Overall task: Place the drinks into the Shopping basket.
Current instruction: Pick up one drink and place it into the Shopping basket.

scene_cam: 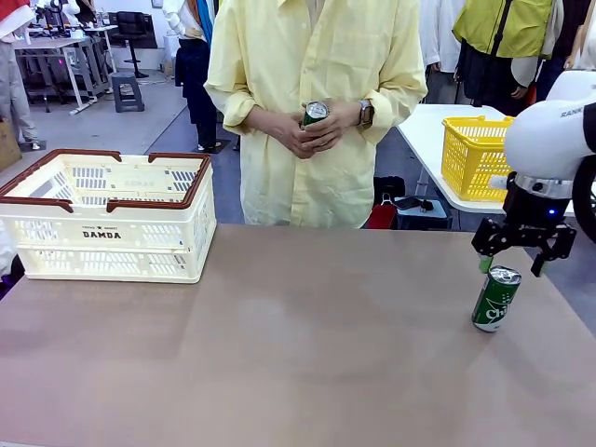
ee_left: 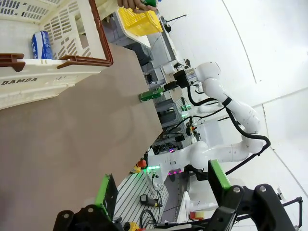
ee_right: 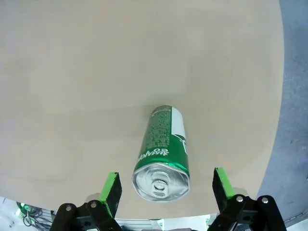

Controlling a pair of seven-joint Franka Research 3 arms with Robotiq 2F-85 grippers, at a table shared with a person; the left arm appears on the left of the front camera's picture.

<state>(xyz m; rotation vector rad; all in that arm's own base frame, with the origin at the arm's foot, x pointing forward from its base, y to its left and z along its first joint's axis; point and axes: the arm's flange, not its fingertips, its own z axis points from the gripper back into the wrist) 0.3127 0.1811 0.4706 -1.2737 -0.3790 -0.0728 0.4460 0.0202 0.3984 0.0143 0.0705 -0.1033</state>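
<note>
Green can (ee_right: 161,156) beneath spread right fingers (ee_right: 111,191)

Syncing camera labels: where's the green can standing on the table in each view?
Front: green can at lower right, upright on the table, just below the open right gripper.
Left wrist: small green shape at the table's far edge, mid-picture, beside that gripper; likely the same can.
Right wrist: bottom centre, silver top toward the camera, between the gripper's open jaws, untouched.
Shared landmark: the right gripper.
</note>
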